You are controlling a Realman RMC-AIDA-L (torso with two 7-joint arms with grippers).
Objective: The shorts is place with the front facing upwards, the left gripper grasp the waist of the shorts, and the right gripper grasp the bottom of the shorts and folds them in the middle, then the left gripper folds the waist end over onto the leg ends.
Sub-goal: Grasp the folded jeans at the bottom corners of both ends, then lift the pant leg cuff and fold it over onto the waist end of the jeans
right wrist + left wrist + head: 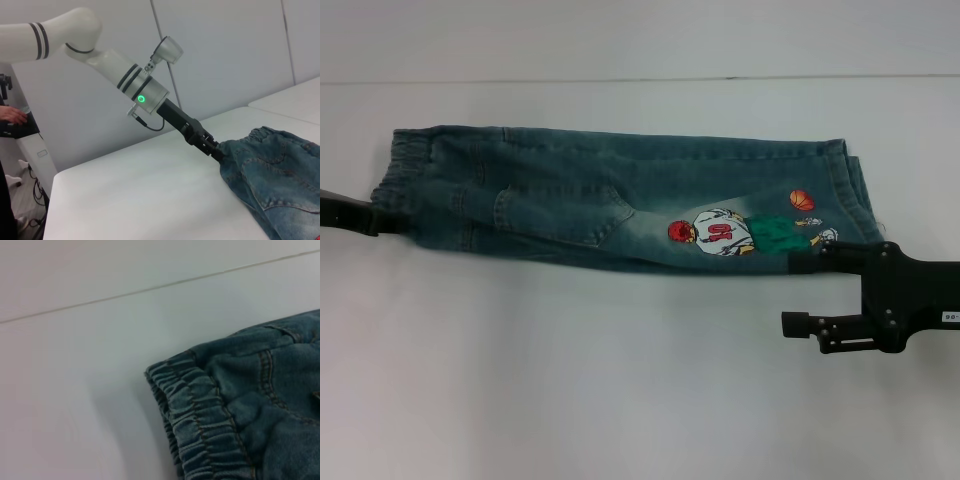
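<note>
One fold looks done: I see the shorts (620, 205) lying lengthwise-doubled on the white surface (620, 400), patch up; the waist-over-legs fold remains. My left hand (212, 149) meets the waist (195, 415), how far closed on it unclear. My right hand (810, 262) sits at the hems (845, 190), open.

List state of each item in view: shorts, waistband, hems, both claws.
Teal-blue washed denim shorts: folded lengthwise, flat on the white table, cartoon basketball-player patch up.
Gathered elastic waistband: on the robot's left, not yet folded over.
Stitched leg hems: on the robot's right, stacked.
Left claw: at the waistband; how far closed on it unclear.
Right claw: at the hem corner; open.
</note>
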